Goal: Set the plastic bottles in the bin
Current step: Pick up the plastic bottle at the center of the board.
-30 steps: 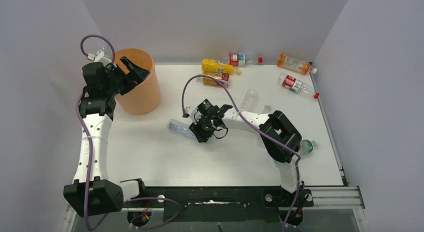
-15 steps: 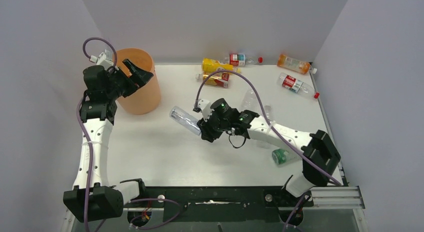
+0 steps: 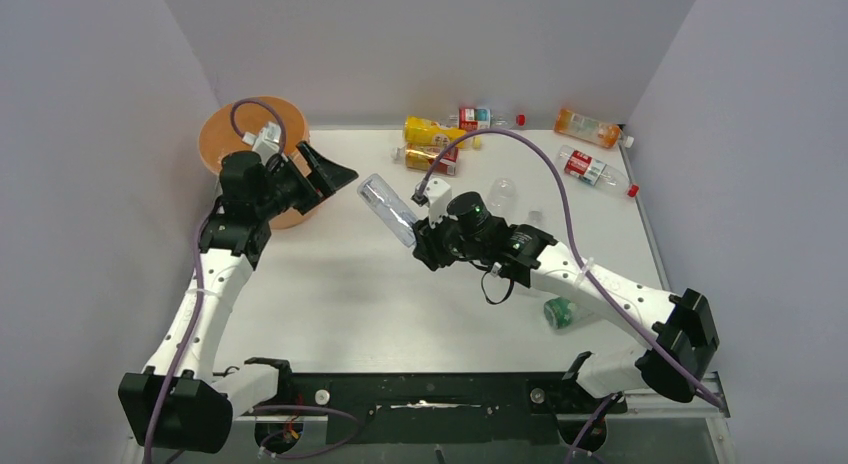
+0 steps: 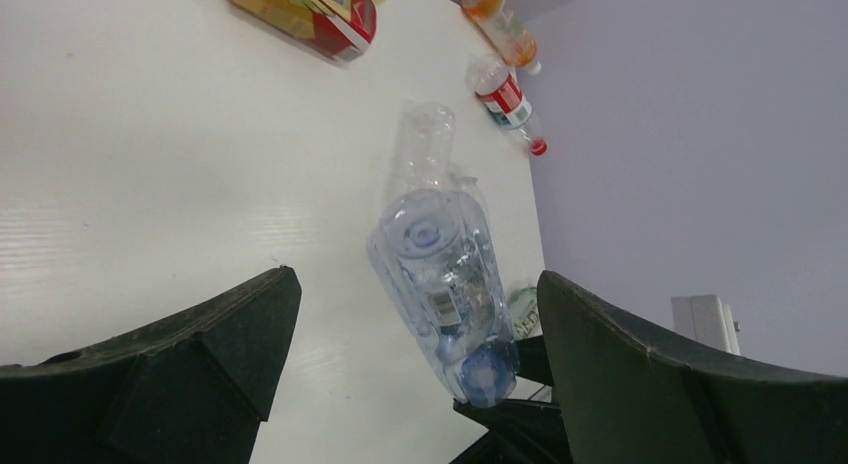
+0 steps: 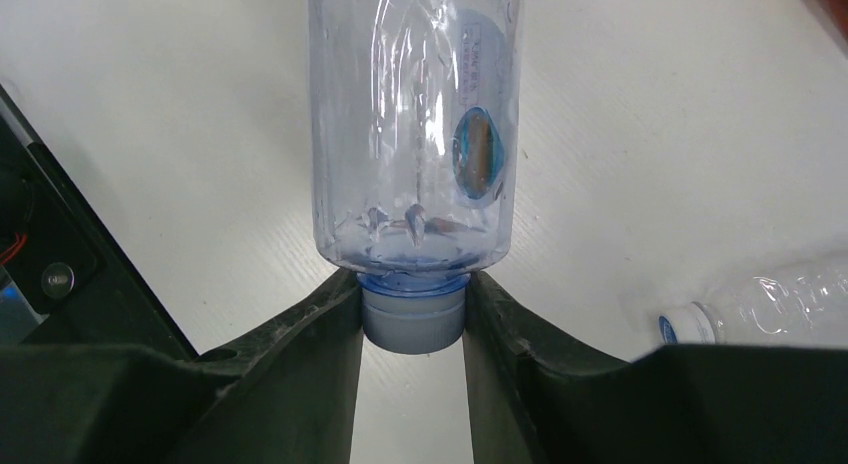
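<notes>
My right gripper (image 3: pixel 425 242) is shut on the blue-white cap of a clear empty plastic bottle (image 3: pixel 388 208) and holds it above the table, its base pointing up-left toward my left gripper. The cap sits between the right fingers in the right wrist view (image 5: pixel 413 319). My left gripper (image 3: pixel 335 174) is open and empty, just left of the bottle's base, in front of the peach-orange bin (image 3: pixel 222 134). The held bottle also shows in the left wrist view (image 4: pixel 445 274), between the spread fingers but farther off.
Yellow and red-labelled bottles (image 3: pixel 432 136) lie at the back centre. An orange-filled bottle (image 3: pixel 588 127) and a red-labelled one (image 3: pixel 592 170) lie at the back right. A clear bottle (image 3: pixel 500 196) lies behind my right arm and a green one (image 3: pixel 559 311) beneath it.
My right gripper has lifted the clear bottle off the table and carried it up. My left gripper has swung from over the bin rightward toward the bottle.
</notes>
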Tool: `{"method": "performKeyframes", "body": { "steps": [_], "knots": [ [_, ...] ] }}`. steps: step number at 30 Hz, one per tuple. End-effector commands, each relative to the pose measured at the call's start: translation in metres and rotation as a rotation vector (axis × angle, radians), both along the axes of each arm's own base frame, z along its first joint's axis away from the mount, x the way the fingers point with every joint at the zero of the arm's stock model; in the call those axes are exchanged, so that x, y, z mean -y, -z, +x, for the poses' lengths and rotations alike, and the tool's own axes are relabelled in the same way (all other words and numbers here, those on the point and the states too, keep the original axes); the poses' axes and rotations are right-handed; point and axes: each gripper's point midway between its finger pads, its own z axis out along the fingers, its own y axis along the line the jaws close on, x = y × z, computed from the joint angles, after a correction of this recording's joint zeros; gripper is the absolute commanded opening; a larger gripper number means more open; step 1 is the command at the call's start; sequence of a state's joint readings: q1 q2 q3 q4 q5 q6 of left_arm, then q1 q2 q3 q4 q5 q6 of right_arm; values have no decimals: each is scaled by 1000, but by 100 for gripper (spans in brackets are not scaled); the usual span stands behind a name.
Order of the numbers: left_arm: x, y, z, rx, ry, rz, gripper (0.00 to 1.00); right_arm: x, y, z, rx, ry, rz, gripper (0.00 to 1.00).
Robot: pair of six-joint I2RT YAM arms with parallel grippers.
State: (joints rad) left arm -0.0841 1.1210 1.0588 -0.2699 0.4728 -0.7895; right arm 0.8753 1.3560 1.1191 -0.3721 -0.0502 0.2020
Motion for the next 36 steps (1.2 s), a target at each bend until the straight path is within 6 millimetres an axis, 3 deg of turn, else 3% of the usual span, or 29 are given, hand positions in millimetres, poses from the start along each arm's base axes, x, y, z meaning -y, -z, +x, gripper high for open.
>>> {"method": "performKeyframes", "body": {
  "steps": [1,16,25,36],
  "knots": [
    [28,-29,-4,104,56,-81,90,0,-37,18,88,77,93,30],
    [78,-8,-5,69,99,-67,90,-10,-64,23,124,63,145,29],
    [83,-4,2,63,80,-27,89,-13,-72,22,131,46,166,29],
    [87,-5,4,66,80,-21,57,-14,-67,20,122,41,171,30]
  ]
}}
